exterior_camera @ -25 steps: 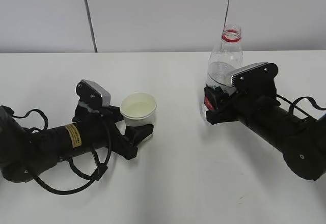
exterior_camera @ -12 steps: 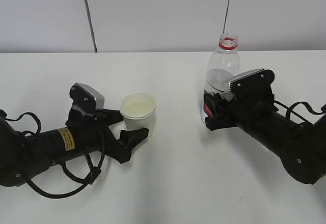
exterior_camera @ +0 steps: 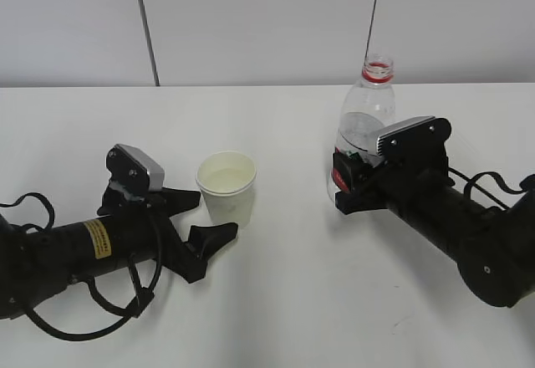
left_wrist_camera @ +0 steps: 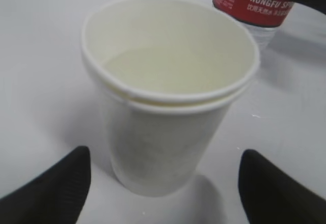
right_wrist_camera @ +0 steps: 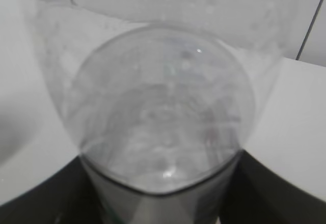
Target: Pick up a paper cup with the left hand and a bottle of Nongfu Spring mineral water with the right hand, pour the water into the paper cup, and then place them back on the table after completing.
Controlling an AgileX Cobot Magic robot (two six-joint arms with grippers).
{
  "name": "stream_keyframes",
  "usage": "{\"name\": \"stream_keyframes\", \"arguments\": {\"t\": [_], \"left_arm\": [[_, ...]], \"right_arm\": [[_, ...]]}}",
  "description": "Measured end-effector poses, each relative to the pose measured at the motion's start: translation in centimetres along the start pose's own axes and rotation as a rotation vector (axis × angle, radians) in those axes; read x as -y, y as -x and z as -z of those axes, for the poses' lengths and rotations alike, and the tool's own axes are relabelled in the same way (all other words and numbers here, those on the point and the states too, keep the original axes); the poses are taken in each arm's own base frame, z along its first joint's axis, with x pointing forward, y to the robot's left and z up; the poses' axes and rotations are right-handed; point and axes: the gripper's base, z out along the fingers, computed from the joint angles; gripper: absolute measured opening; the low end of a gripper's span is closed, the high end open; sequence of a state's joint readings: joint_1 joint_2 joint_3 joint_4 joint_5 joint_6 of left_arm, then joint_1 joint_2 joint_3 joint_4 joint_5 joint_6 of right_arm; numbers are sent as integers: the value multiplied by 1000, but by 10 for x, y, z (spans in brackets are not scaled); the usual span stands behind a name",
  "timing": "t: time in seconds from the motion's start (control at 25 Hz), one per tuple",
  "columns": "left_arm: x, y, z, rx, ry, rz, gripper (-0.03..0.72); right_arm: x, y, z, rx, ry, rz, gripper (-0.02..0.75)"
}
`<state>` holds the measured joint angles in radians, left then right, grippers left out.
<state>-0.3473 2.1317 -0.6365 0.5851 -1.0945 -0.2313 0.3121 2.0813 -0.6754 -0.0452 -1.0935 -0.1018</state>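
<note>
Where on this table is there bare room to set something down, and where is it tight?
The table is bare between the paper cup and the bottle, along the far edge behind both, and at the front between the two arms. It is tight beside the cup, where the left gripper straddles it with open fingers, and at the bottle, where the right gripper sits.

We see the paper cup (exterior_camera: pixel 226 186) standing upright on the table (exterior_camera: pixel 276 301) left of centre, with the left hand (exterior_camera: pixel 201 217) just near-left of it, its fingers (left_wrist_camera: pixel 56 188) on either side of the cup's base and apart from it. Well to the right stands the mineral water bottle (exterior_camera: pixel 365 117), farther back than the cup. The right hand (exterior_camera: pixel 347 180) reaches in from the near right and sits around the bottle's lower part.
</note>
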Motion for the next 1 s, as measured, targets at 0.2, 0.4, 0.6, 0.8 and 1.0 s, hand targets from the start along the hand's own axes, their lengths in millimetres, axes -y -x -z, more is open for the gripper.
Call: {"name": "stream_keyframes", "arguments": {"t": [0.2,0.4,0.6,0.8,1.0], "left_arm": [[-2,5,2,15,8,-6,544],[-8,4,5,14,21,-2,544],[-10,3,7,7,11,-11,544],[-9,5,10,-65,-2,-51,544],[-8,17,16,-88,17,-90,543]], "right_arm": [[0,-1,0,12,-7,-18,491],[3,-6,6,-1,-40,-117,650],[-1,-27,30,-101,-34,-133,652],[-3,-38,56,-177,-30,-135,652],[-1,-38,72,-196,-58,-145,645]]}}
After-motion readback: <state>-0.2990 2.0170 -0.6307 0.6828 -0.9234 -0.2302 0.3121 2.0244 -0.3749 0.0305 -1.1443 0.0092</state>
